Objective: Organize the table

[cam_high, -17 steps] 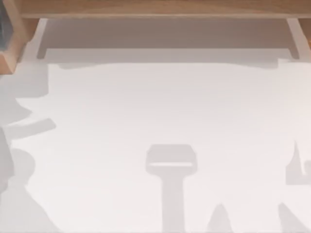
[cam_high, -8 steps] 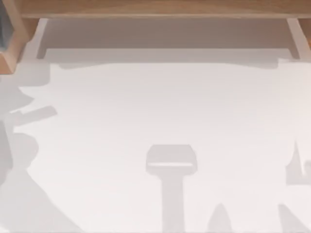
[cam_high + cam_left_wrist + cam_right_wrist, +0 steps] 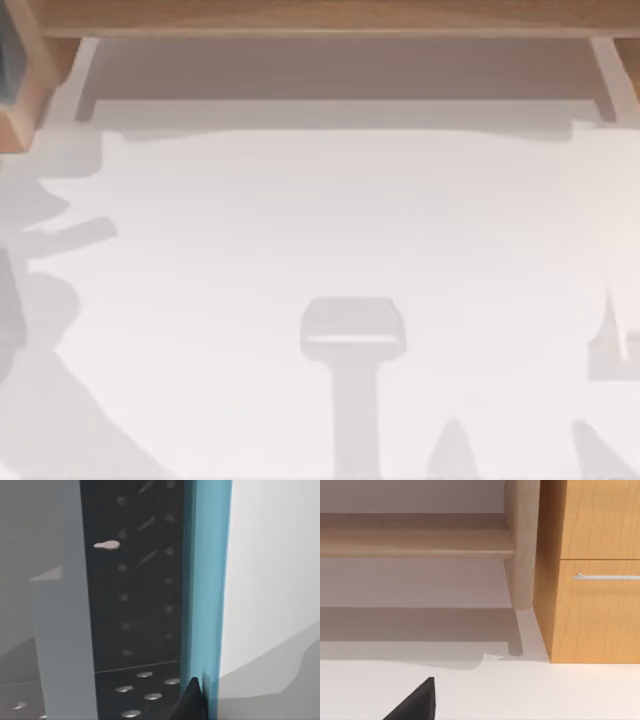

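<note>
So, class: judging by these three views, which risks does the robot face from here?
1. In the left wrist view, a dark claw tip sits right beside a blue upright panel; a sideways move might strike it.
2. In the right wrist view, the wooden drawer cabinet stands on the table ahead; reaching forward might hit it.

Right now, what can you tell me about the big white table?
The table is a large, flat, smooth white surface, plain and matte-looking. Along its far edge runs a light wooden frame with a shaded recess beneath it. Soft grey shadows lie across the top, one shaped like a hammer near the middle of the near edge and jagged ones along the left and right sides. In the right wrist view the same white top meets a wooden cabinet with a metal handle.
</note>
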